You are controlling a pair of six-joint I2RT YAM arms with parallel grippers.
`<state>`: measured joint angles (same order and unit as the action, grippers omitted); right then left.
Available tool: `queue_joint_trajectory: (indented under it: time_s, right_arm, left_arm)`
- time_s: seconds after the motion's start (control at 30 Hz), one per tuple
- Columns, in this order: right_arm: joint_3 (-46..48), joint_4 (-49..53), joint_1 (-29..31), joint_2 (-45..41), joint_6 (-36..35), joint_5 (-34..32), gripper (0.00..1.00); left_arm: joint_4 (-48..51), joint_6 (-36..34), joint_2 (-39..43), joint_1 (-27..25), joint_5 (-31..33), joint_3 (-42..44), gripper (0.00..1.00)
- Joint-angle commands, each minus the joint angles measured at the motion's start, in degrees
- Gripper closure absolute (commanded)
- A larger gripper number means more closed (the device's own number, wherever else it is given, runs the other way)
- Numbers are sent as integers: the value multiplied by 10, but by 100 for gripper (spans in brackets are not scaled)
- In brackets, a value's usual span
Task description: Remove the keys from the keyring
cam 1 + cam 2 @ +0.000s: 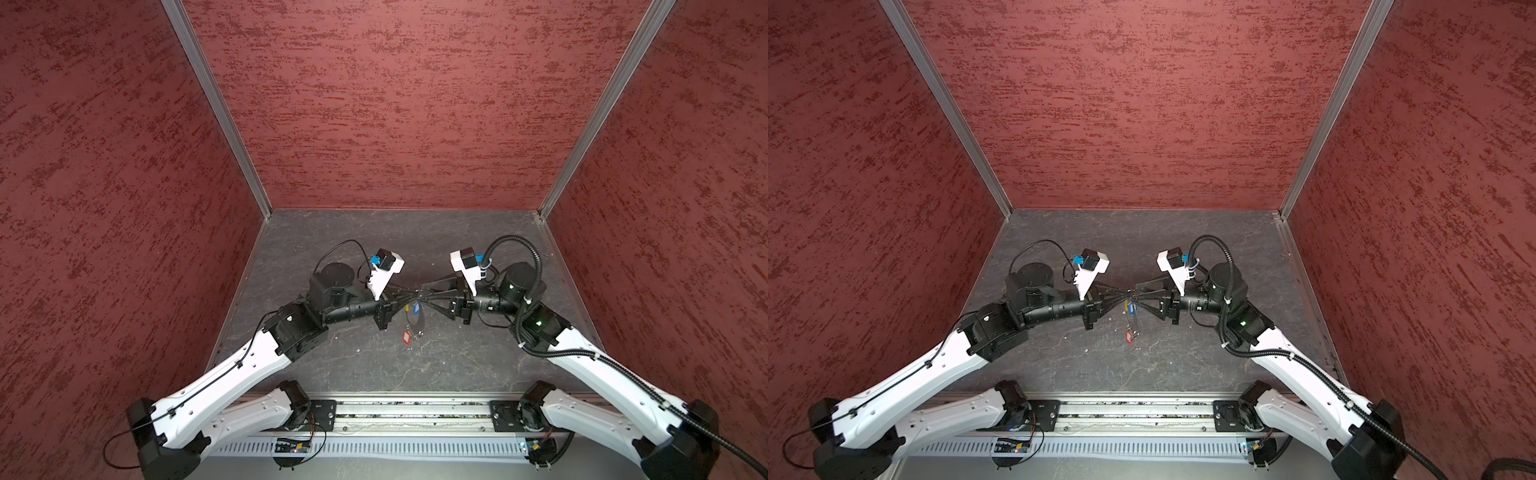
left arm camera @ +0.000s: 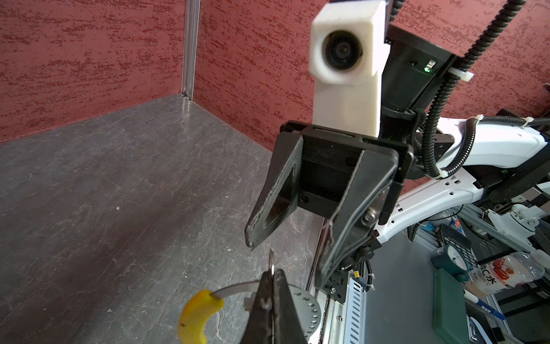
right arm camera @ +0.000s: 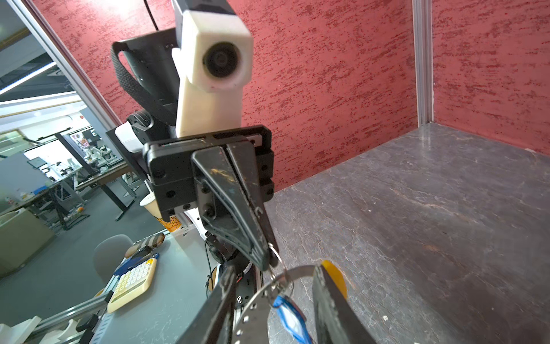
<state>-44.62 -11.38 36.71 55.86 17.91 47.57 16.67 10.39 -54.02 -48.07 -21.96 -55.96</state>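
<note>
1. I saw the left gripper and the right gripper meeting tip to tip above the dark table.
2. The keyring hung just below their tips.
3. On it, the blue-tagged key sat high beside a yellow piece; the red-tagged key dangled lowest.

In the left wrist view, a clear plastic bottle lying just beside a dark green case carries a label reading "C水". The smaller print above it is too blurred to read.
</note>
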Motion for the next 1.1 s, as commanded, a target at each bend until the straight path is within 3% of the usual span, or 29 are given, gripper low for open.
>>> queue_joint_trajectory:
  time_s: [0.0,0.37,0.87,1.07]
  right_arm:
    - [-25,-15,8,12,-13,20,61]
    - [-19,7,11,3,-31,12,76]
    - [-9,22,10,-4,-42,48,80]
    - [-8,19,10,0,-41,54,87]
  left_arm:
    - [-11,-9,2,-3,-18,-17,100]
    - [-3,-15,3,0,-28,-18,100]
    - [-9,-16,14,25,-81,-6,100]
    - [-11,-14,11,27,-88,-6,100]
